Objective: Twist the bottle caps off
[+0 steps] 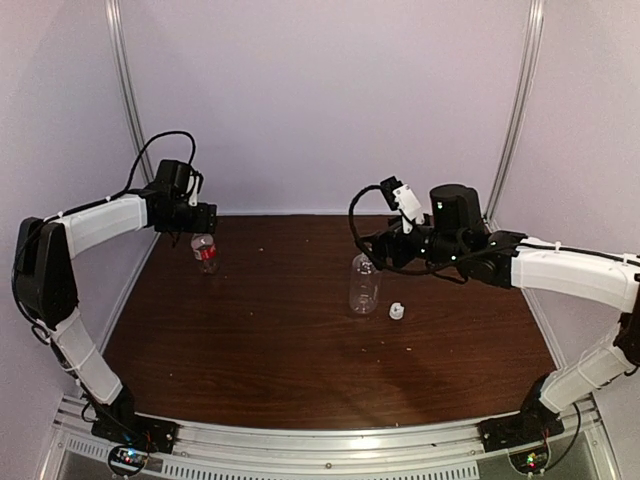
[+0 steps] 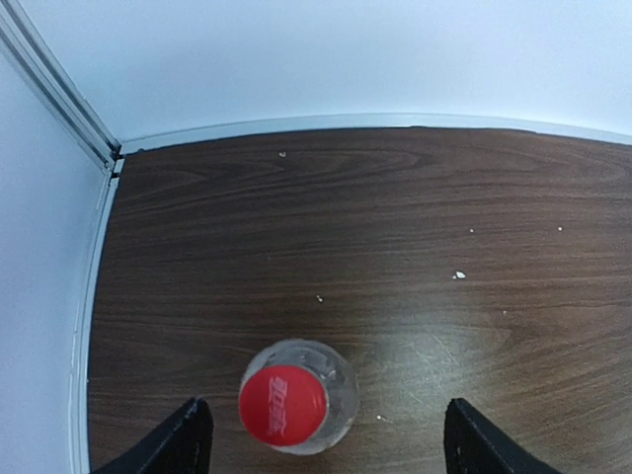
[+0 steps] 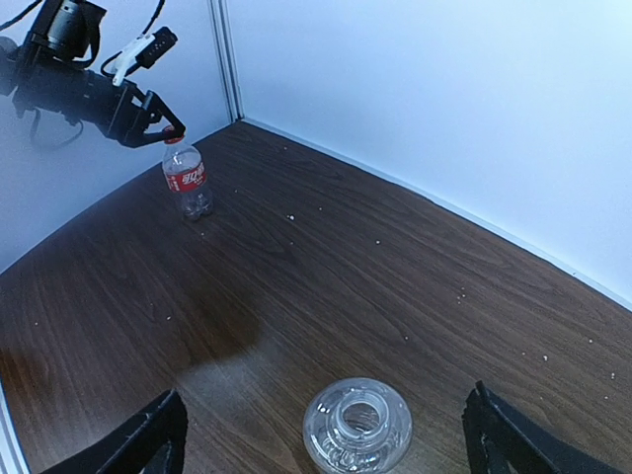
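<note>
Standing upright near the middle of the table (image 1: 300,380), the tall bottle (image 1: 364,285) has its neck bare; its white cap (image 1: 397,311) lies on the wood just to the bottle's right, apart from it. The right gripper (image 3: 331,434) hangs over that open neck with its fingers (image 3: 148,439) spread wide, touching nothing. Well to the left of the tall bottle and farther back, near the corner, the small bottle (image 1: 204,253) stands upright with the red cap (image 2: 283,404) on it. The left gripper (image 2: 326,439) hovers at its top, jaws parted to either side of the cap — clear of it in the wrist view.
</note>
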Tool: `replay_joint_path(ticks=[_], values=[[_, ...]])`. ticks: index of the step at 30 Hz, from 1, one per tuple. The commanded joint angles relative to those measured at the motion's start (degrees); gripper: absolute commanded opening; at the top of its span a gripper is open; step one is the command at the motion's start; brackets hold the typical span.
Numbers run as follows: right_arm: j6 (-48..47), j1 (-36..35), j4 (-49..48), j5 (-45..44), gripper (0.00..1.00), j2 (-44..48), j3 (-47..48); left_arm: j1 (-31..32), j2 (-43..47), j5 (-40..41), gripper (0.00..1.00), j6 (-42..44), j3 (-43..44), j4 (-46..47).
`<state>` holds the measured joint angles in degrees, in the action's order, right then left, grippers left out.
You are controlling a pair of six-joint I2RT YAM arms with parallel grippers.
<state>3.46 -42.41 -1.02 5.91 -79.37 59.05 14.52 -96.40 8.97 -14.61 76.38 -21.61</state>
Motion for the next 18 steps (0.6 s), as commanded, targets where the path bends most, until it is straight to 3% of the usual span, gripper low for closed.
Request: replay_joint_path(ticks=[1,6,18], values=[[1.11,-0.35,2.01,1.61,0.98,1.54,0.97,-0.81,-3.99,1.84,0.8,1.73,4.4,-1.05],[1.01,-0.38,2.63,1.36,0.98,1.61,1.15,-0.94,-6.9,5.11,0.71,2.57,5.61,-1.14],[1.3,-0.62,3.76,2.56,0.98,-0.49,2.77,-1.93,-8.68,3.52,0.42,3.62,4.4,1.83]])
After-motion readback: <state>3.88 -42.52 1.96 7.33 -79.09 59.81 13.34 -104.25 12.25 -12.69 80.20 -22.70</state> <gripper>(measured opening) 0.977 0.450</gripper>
